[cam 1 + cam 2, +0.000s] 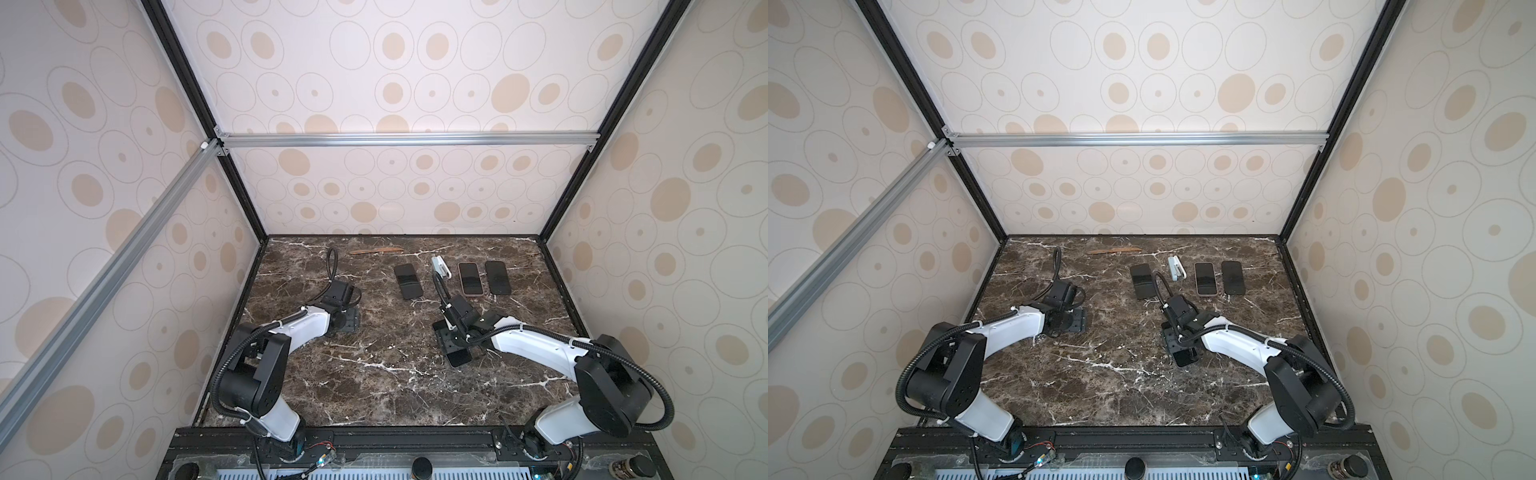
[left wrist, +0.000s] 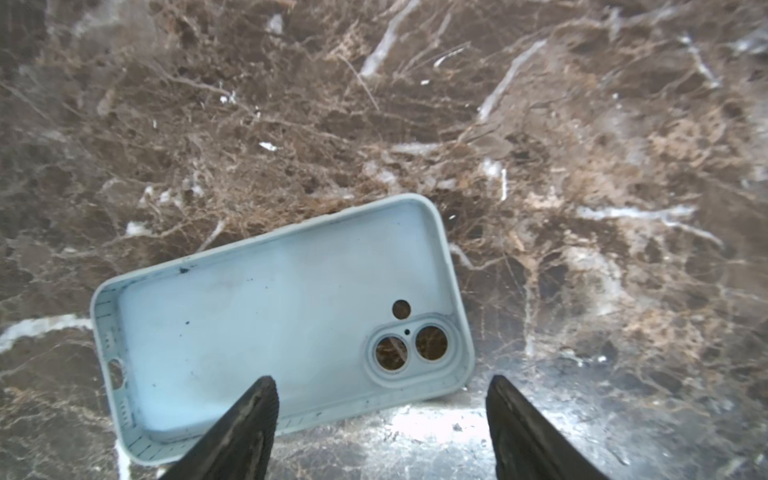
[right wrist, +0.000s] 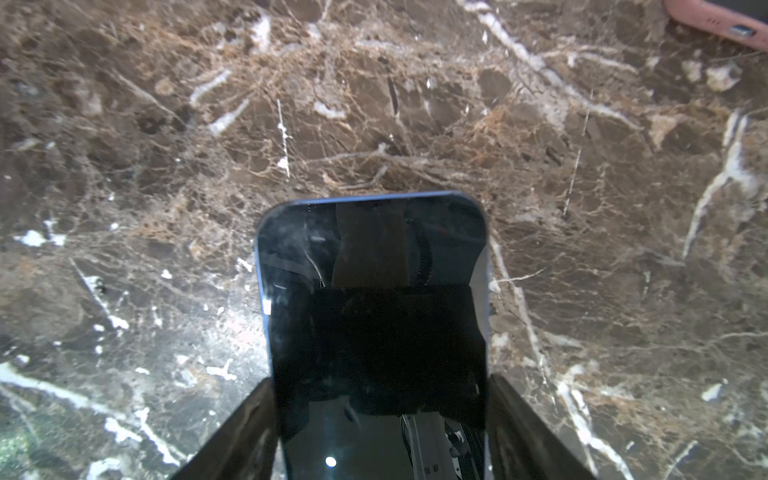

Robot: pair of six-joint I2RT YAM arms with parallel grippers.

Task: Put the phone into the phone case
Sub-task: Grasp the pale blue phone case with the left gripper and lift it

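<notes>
Near edge: wide bare stretch of marble surface (image 1: 374,386) between the two arm bases, running out to both side walls.

Left arm (image 1: 303,326): elbow folded at the front left, forearm low and reaching inward, wrist turned down. Left claw (image 2: 382,380) has its jaws spread wide and grips nothing. Below it is the phone case (image 2: 270,324), pale blue, open side up on the surface and skewed to the claw. One fingertip (image 2: 249,424) overlaps the case's inside about midway along its length, the other stands over bare marble past its short end. Contact cannot be told. In both top views the claw hides the case.

Right arm (image 1: 532,345): elbow raised at the front right, forearm reaching to mid-surface. Right claw (image 3: 380,384) is clamped on the long sides of the phone (image 3: 374,311), screen up, its end jutting past the fingertips.

The two claws are well apart, with open marble between them.

Far: a row with gaps between, black phone (image 1: 408,280), white device (image 1: 441,267), pink-cased phone (image 1: 471,278), dark phone (image 1: 498,277). Wooden stick (image 1: 376,250) near the back wall.
</notes>
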